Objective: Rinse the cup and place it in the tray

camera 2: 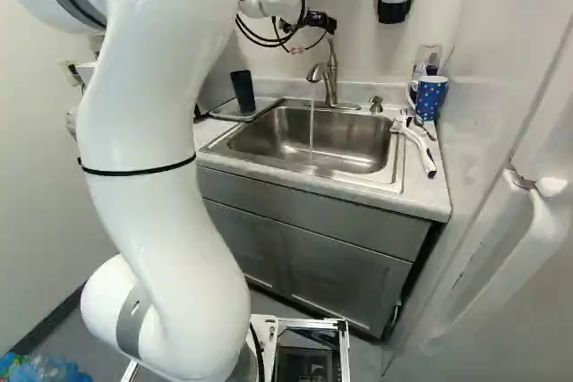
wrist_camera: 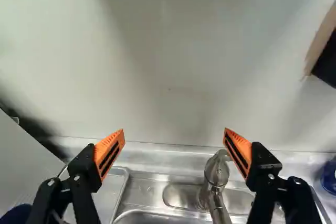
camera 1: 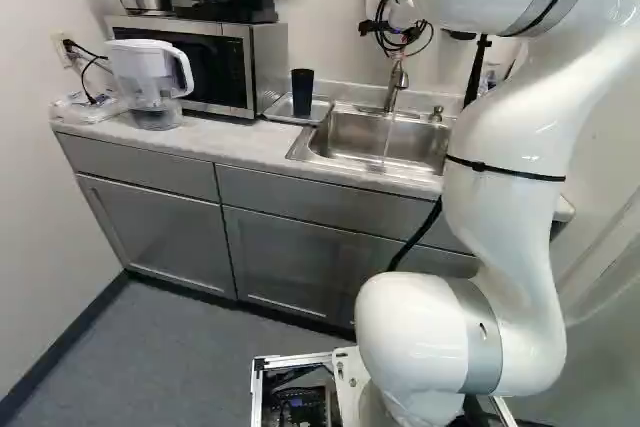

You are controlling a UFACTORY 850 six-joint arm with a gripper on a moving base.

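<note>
While the faucet (camera 2: 331,82) runs water ahead, the gripper (camera 2: 315,21) has its jaws spread super wide, gripping nothing, with the cup (camera 1: 302,92) on the tray (camera 1: 320,110) to their left.

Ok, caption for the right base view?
Tap running into the sink, black cup standing in the tray.

Sink basin (camera 2: 264,139): open from above, crossed by water stream (camera 2: 312,121) | rear: obstructed by faucet (camera 2: 331,82) | tray (camera 1: 320,110): flanked by microwave (camera 1: 268,57)

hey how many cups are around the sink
2: the dark cup in the tray, and the blue mug at the sink's other side. The clear thing behind the mug may be another.
</note>
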